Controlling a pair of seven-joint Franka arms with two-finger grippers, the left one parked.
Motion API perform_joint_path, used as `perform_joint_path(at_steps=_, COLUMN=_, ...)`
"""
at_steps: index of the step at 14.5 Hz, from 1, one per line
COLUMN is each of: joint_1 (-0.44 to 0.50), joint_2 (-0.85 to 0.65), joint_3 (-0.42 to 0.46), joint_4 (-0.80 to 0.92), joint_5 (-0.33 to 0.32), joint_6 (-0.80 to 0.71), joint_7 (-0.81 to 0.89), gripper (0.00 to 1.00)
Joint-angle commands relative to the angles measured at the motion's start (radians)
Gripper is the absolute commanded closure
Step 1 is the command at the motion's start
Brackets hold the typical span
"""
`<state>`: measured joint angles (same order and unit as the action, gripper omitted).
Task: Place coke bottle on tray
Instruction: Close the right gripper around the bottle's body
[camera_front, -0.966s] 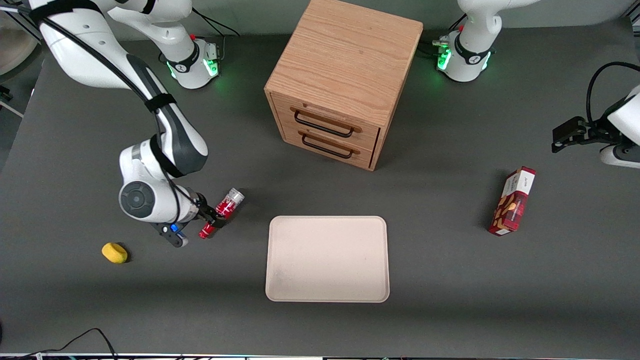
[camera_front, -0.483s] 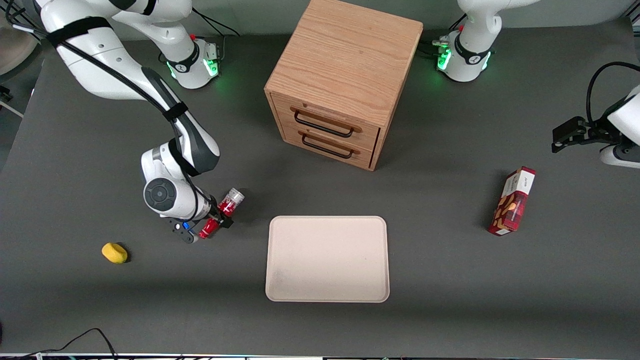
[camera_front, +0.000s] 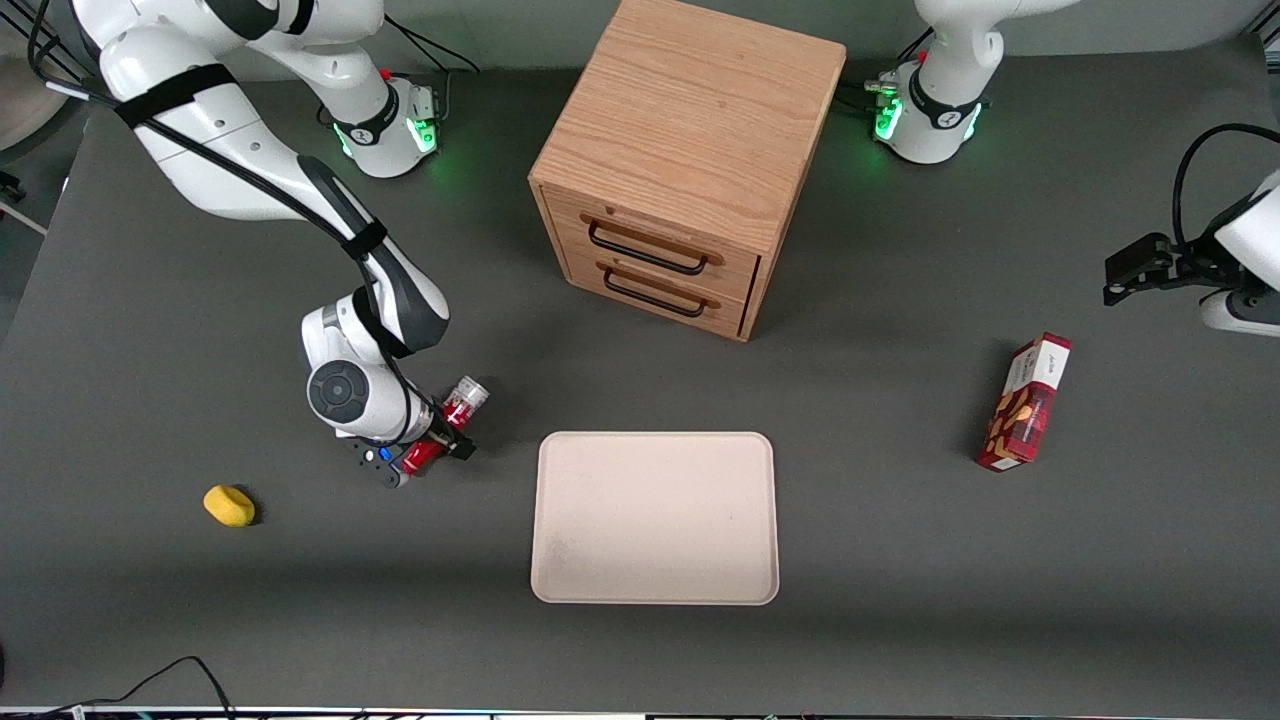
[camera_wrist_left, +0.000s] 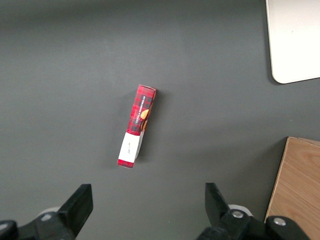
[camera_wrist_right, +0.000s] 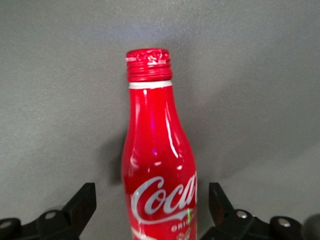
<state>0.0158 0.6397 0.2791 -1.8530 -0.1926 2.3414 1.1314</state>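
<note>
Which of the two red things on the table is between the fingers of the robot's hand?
The coke bottle, lying between the open fingers of the hand. The red snack box lies toward the parked arm's end, untouched.

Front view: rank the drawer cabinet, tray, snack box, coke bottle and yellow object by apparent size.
1. Drawer cabinet, though it stands taller, nearer the camera
2. Tray
3. Snack box
4. Coke bottle, partly hidden by the gripper at it
5. Yellow object
</note>
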Motion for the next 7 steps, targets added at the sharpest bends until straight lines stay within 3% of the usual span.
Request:
perform_joint_path(at_steps=1, joint_1=0.001, joint_2=-0.003, joint_3=-0.001, joint_4=-0.015, joint_5=-0.030, joint_6=0.025, joint_7=0.031, gripper=0.48)
perform_joint_path(at_steps=2, joint_1=0.001, joint_2=-0.003, joint_3=-0.001, joint_4=-0.015, joint_5=-0.031, joint_6=0.025, joint_7=0.030, gripper=0.81)
perform_joint_path(at_steps=3, joint_1=0.003, joint_2=-0.003, joint_3=-0.001, joint_4=-0.015, joint_5=-0.033, joint_6=0.024, joint_7=0.028, gripper=1.00)
perform_joint_path(at_steps=7, joint_1=0.003, joint_2=-0.015, joint_3=0.005, joint_4=-0.008, joint_5=-0.064, joint_6=0.019, joint_7=0.019, gripper=1.00)
